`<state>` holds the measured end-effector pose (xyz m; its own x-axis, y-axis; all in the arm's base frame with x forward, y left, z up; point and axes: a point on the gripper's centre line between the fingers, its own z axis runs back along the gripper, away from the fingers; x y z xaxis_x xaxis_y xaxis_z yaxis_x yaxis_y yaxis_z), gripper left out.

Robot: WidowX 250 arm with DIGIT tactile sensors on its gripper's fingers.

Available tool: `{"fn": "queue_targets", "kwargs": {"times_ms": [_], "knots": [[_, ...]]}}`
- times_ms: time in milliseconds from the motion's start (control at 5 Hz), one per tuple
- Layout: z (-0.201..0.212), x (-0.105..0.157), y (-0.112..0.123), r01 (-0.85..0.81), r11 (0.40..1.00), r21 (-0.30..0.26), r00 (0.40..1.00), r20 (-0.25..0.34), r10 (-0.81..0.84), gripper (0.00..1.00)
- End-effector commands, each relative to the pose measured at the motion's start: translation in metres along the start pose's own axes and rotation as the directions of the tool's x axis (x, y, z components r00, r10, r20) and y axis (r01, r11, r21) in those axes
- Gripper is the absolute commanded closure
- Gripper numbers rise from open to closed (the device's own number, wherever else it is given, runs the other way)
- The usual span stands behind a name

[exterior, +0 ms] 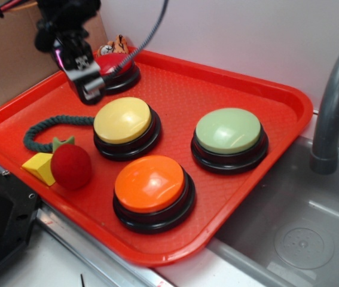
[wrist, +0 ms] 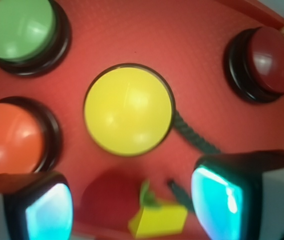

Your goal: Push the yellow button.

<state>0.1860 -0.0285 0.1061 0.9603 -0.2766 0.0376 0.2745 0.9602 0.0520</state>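
The yellow button point(exterior: 122, 119) looks like smooth plastic with a soft shine, and its black base is glossy plastic. Beyond it from the pincer point(exterior: 91, 88), the orange button point(exterior: 150, 182) has the strongest gloss, with bright reflections; the green button point(exterior: 228, 131) is smooth and more matt. The red tray point(exterior: 259, 89) under them is plastic with a fine rough grain. The pincer is hard black plastic; in the wrist view its pads point(wrist: 49, 212) look glassy. The dark green rope point(exterior: 43, 128) is twisted cord. The red ball point(exterior: 71, 166) looks matt and fuzzy. The faucet point(exterior: 333, 101) is dull grey metal.
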Motion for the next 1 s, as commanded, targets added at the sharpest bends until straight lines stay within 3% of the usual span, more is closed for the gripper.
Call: {"fn": "queue_targets", "kwargs": {"times_ms": [0, 200, 800], "knots": [[-0.038, 0.013, -0.009, 0.141, 0.989, -0.04, 0.988, 0.07, -0.138, 0.0], [-0.055, 0.021, 0.0, 0.146, 0.988, -0.047, 0.989, 0.048, -0.143, 0.0], [-0.038, 0.027, 0.0, 0.149, 0.989, -0.015, 0.988, 0.035, -0.148, 0.0]]}}
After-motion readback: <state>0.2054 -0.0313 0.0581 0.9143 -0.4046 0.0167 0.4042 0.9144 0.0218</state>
